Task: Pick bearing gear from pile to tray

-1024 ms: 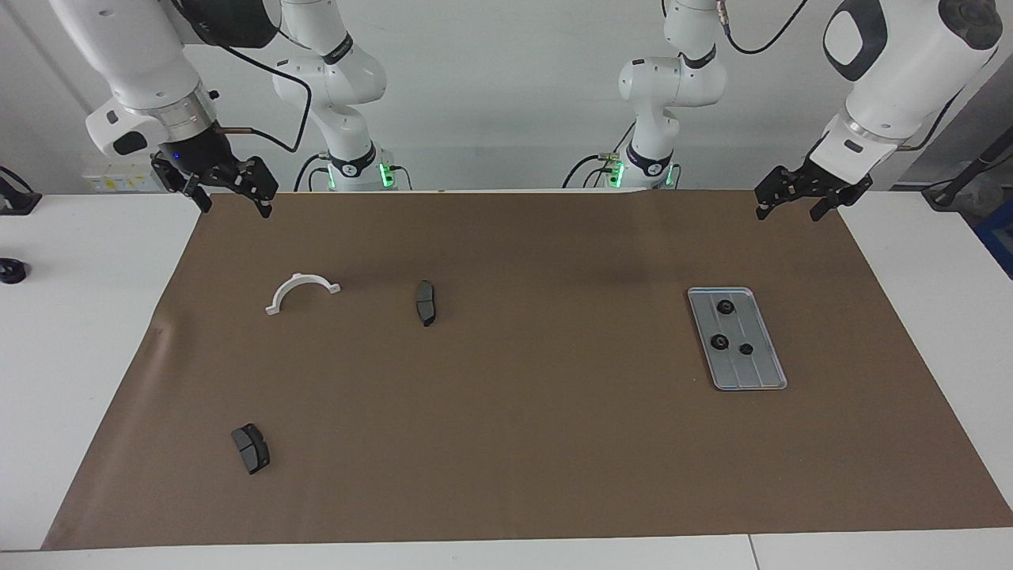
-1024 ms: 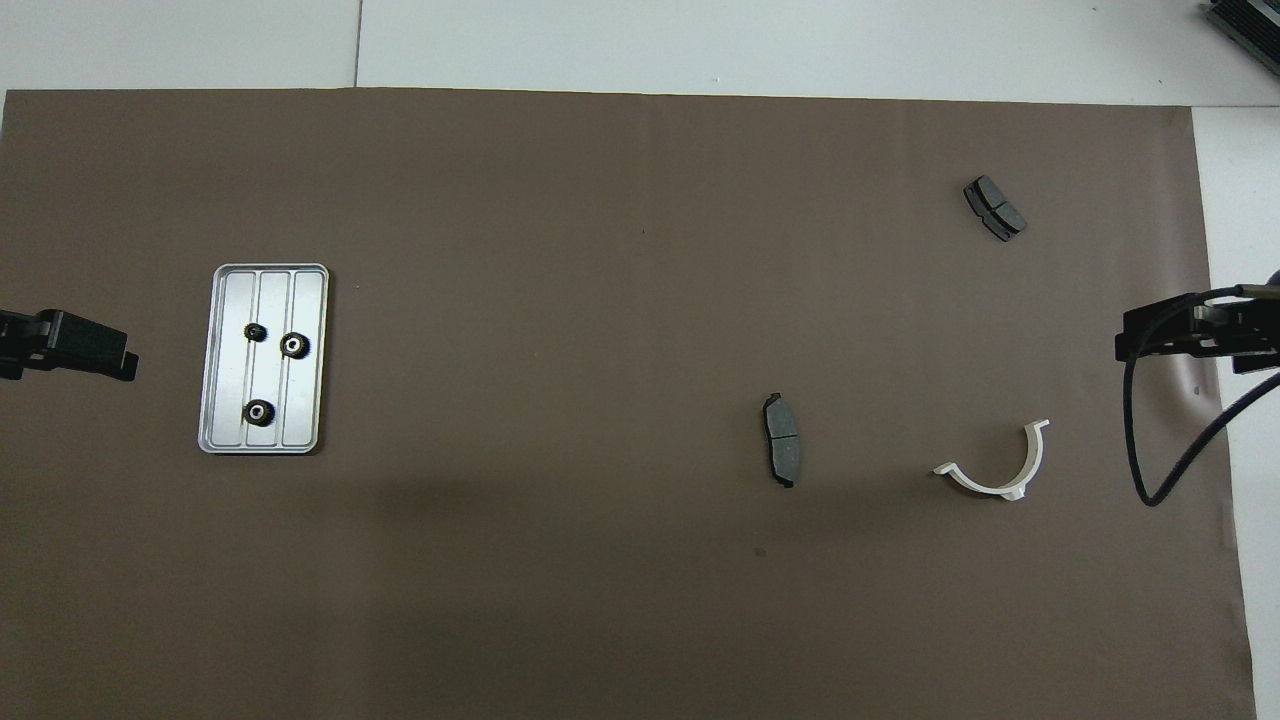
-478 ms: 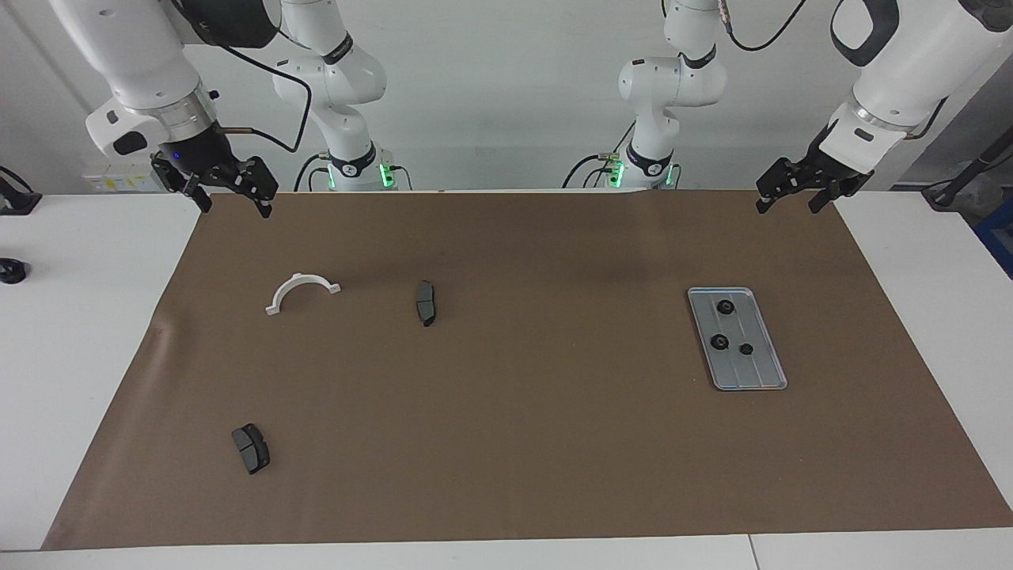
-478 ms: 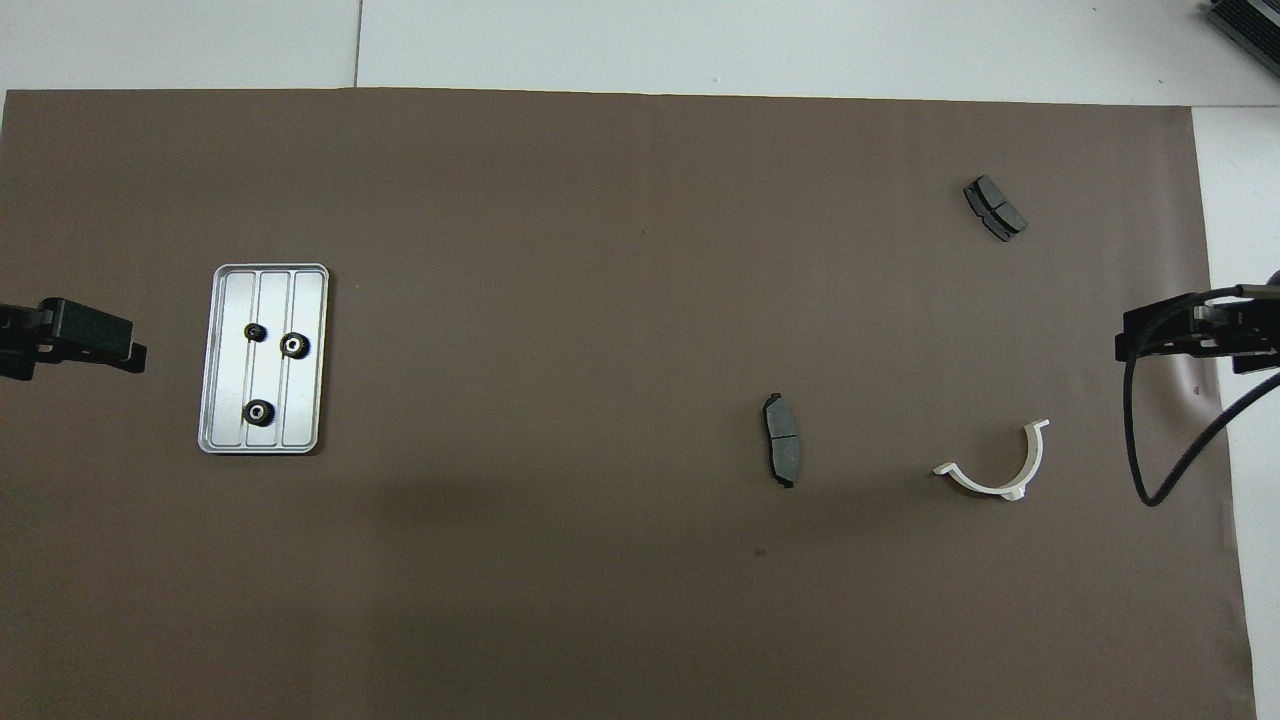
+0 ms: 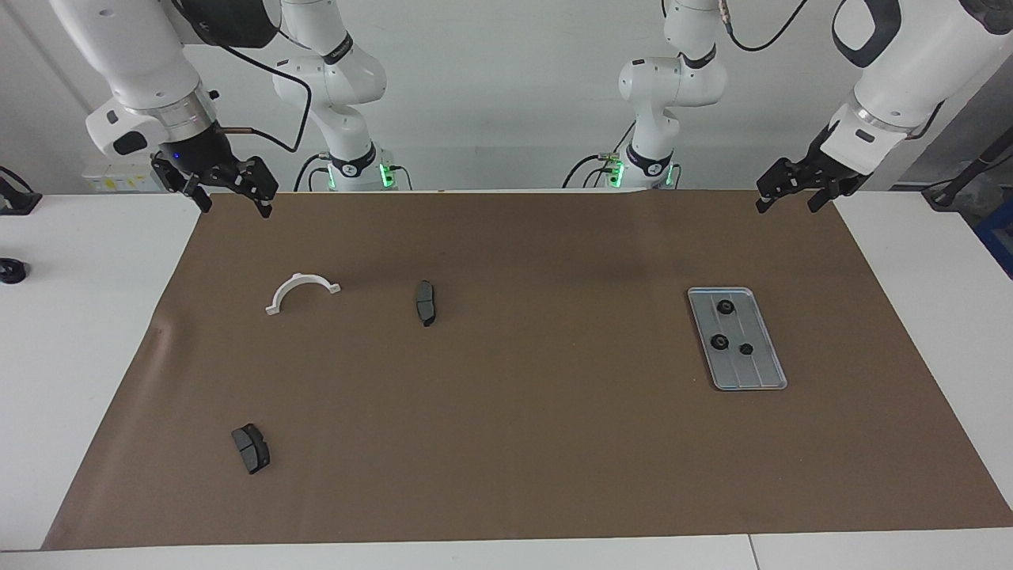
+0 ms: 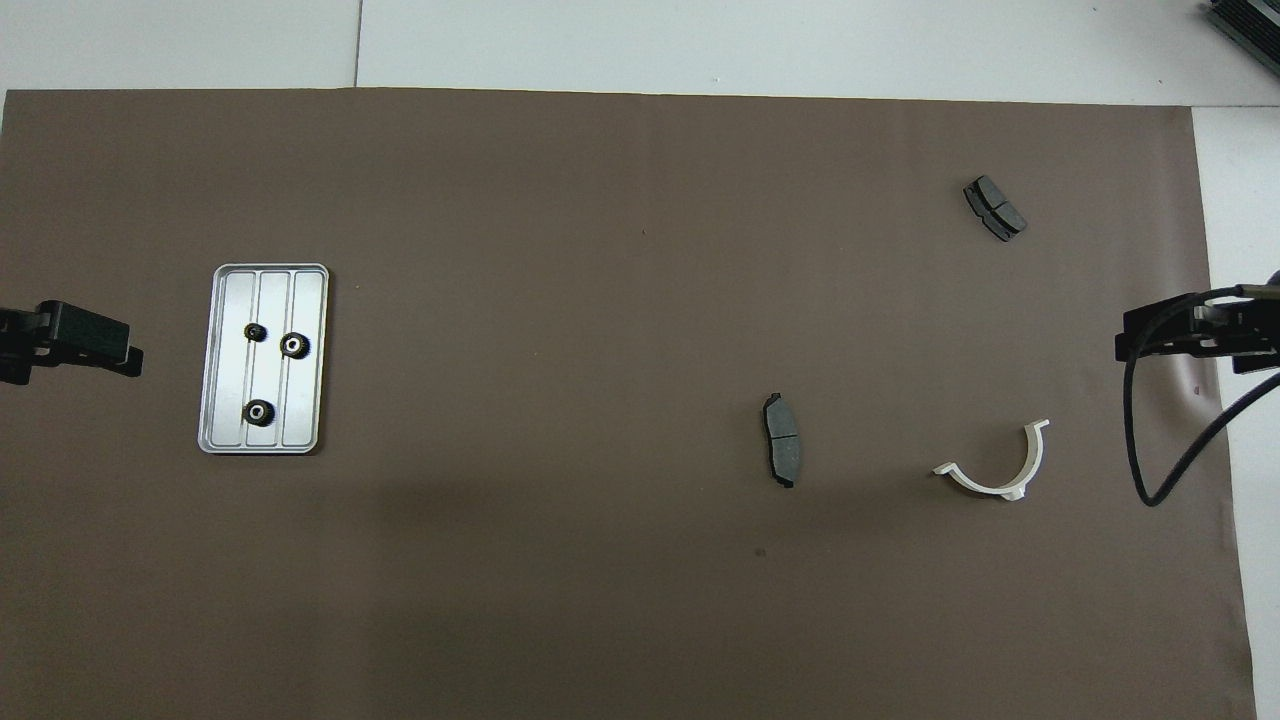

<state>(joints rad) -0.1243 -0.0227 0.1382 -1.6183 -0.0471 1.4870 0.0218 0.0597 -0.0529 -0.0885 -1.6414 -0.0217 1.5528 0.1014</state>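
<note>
A brown mat is spread over the white desk. The tray is seen lying flat on the mat toward the left arm's end of the desk, its long side running away from the robots. Three small black gears are held in it: one gear nearest the robots, a second gear farther out, and a third, smaller gear just beside the second. All three are seen apart from one another.

Toward the right arm's end, the rest of the pile is scattered. A white bracket is laid on the mat with its arch toward the robots. A brake pad is placed beside it, toward the middle of the desk, well apart from it. A second pad is found much farther from the robots, well apart from both.

The left hand is held in the air near the middle of the mat's left edge, released, with its fingers spread and nothing between them. The right hand is held likewise near the middle of the mat's right edge, released and empty. Neither hand is touching any part. In the overhead view only the tip of the left hand and of the right hand are shown at the picture's edges.
</note>
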